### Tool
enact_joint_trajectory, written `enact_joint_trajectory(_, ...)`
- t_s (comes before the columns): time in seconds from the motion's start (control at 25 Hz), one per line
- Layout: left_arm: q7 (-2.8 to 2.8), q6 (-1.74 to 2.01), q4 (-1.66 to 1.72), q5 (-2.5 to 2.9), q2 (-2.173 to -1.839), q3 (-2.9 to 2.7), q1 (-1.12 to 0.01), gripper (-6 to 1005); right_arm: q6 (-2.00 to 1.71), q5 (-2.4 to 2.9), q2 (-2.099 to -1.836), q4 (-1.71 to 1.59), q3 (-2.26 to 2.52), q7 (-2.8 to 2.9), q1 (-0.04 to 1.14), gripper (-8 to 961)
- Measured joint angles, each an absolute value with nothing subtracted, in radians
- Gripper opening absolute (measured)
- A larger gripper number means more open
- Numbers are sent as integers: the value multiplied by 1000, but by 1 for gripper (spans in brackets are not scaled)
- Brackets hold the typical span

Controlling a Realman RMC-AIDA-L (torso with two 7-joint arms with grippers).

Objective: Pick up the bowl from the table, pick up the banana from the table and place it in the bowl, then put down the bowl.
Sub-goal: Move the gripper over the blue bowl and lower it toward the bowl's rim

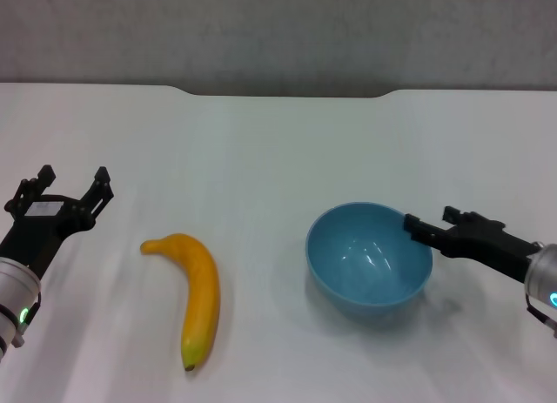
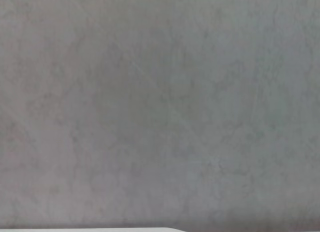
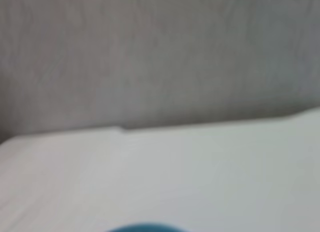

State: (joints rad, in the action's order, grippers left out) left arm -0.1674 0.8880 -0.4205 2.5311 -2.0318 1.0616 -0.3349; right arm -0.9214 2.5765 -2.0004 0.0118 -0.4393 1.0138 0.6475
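The light-blue bowl (image 1: pixel 365 259) stands upright on the white table (image 1: pixel 261 142), right of centre. Its rim also shows at the edge of the right wrist view (image 3: pixel 145 228). The yellow-orange banana (image 1: pixel 198 294) lies on the table to the bowl's left, stem to the far left and dark tip toward me. My right gripper (image 1: pixel 431 218) is open at the bowl's right rim, one finger over the rim and the other outside it. My left gripper (image 1: pixel 73 177) is open and empty at the table's left side, left of the banana and apart from it.
The table's far edge has a shallow notch (image 1: pixel 287 93), with a grey wall (image 1: pixel 278 29) behind it. The left wrist view shows only that wall (image 2: pixel 160 106) and a sliver of table edge.
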Motion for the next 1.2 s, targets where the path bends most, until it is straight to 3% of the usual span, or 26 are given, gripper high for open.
enact_joint_trajectory(0.64,-167,872,-417,2524,-2033,1066,-329,847,-1063,2838,-2004,-278,-205,1551,858,882)
enact_joint_trajectory(1.2,-166,871,-419,2522,-2032,1066,-338,847,-1127,2818,-2008,-477,275,1969,942,880)
